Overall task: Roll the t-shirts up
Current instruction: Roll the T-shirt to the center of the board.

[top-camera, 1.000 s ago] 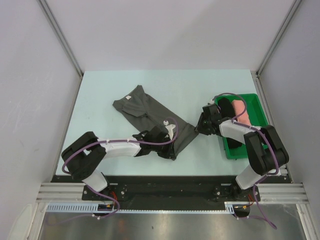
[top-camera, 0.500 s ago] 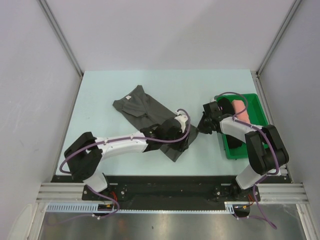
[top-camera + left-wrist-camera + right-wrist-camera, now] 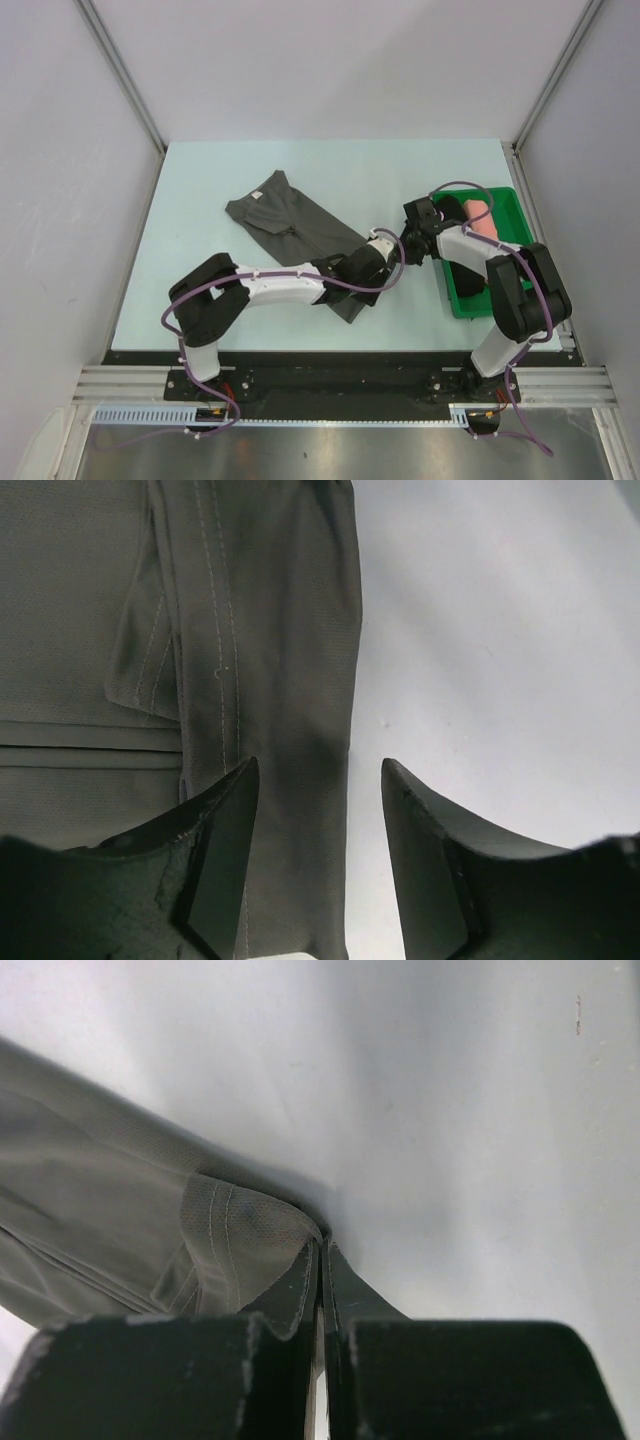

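Requesting state of the right hand (image 3: pixel 320 1255) — Operator

Fingers pressed together, pinching a stitched hem corner of the charcoal t-shirt (image 3: pixel 295 222) just above the worktop (image 3: pixel 200 180) — Observer

State of the left hand (image 3: pixel 318 770)? — Operator

Spread, holding nothing. It hangs over the folded hem edge of the same shirt, with one finger above cloth and the other above bare worktop. In the top view both hands meet at the shirt's near right end — Observer

Location of the shirts? — Operator

Folded into a long diagonal strip, the charcoal t-shirt lies flat near the worktop centre, with its white neck label (image 3: pixel 256 196) at the far left end. At the right edge, the black roll (image 3: pixel 455 215) and the salmon-pink roll (image 3: pixel 482 220) lie side by side in the green tray (image 3: pixel 462 298) — Observer
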Controlling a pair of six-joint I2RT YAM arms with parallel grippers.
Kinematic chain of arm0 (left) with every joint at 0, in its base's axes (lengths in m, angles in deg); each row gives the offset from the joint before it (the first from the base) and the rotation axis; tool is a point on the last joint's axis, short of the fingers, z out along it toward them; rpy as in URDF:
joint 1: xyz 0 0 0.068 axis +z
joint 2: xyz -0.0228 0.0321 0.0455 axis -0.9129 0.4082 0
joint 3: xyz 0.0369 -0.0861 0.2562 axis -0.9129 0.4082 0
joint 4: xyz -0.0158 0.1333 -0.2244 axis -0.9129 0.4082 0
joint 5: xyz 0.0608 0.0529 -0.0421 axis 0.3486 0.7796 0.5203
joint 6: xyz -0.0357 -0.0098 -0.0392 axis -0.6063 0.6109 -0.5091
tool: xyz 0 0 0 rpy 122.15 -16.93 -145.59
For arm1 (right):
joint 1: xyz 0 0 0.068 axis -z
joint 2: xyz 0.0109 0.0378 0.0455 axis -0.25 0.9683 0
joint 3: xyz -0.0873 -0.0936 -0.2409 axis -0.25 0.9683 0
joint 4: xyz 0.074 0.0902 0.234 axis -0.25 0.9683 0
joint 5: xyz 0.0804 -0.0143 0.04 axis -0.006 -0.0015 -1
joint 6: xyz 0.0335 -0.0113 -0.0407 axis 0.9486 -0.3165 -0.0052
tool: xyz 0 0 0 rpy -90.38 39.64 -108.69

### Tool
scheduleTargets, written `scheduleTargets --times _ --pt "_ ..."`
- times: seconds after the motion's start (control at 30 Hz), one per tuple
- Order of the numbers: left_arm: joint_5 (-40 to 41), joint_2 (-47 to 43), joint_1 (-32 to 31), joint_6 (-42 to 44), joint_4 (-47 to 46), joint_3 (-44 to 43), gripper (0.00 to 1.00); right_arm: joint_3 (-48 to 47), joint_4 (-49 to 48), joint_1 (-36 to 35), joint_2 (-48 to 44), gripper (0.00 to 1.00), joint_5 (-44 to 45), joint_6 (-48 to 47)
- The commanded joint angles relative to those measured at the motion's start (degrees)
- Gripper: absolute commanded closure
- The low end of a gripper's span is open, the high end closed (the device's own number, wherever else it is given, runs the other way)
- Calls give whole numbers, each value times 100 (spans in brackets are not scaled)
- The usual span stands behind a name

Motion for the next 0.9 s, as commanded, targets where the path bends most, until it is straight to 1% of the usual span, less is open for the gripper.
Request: scheduleTargets --times 0.0,0.3,0.67,0.77,0.8,0.87 --pt "380 -20 -108 150 -468 68 43 -236 143 19 110 100 -43 121" --pt "442 199 -249 185 -645 68 48 -254 169 19 137 100 -26 138" --pt "1083 524 -284 290 -504 -38 52 -280 222 36 93 100 -52 112" --pt "1154 586 -319 360 -442 -99 58 -280 222 36 67 100 -69 121" --pt "1162 586 -337 378 -451 -108 63 -280 222 36 58 100 -61 112" --pt "1154 560 -337 387 -434 -108 69 -280 222 36 31 100 -61 103"
